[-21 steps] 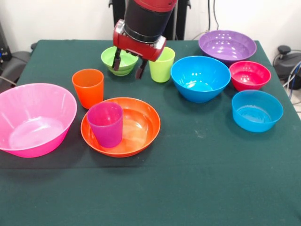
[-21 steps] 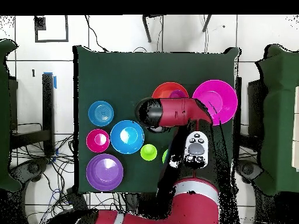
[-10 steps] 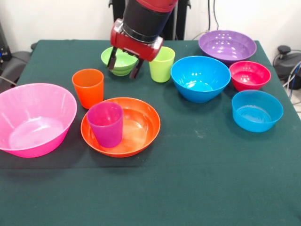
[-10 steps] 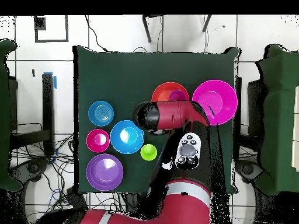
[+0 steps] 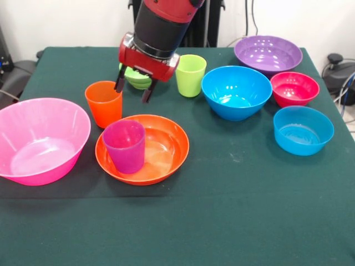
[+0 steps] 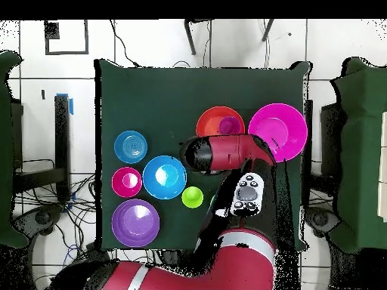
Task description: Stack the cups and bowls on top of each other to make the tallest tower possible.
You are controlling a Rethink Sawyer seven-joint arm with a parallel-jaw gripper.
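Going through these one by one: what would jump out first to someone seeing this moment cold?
Probably the red and black arm coming down at the table's far side, its gripper open and empty just above and beside the orange cup. Next, the big pink bowl at the picture's left edge, and the purple cup standing upright inside the orange bowl in front. Nothing is stacked yet beyond that pairing.

Bowls (image 5: 236, 91), cups (image 5: 104, 103): glossy smooth plastic. Table (image 5: 233, 210): matt green cloth cover.
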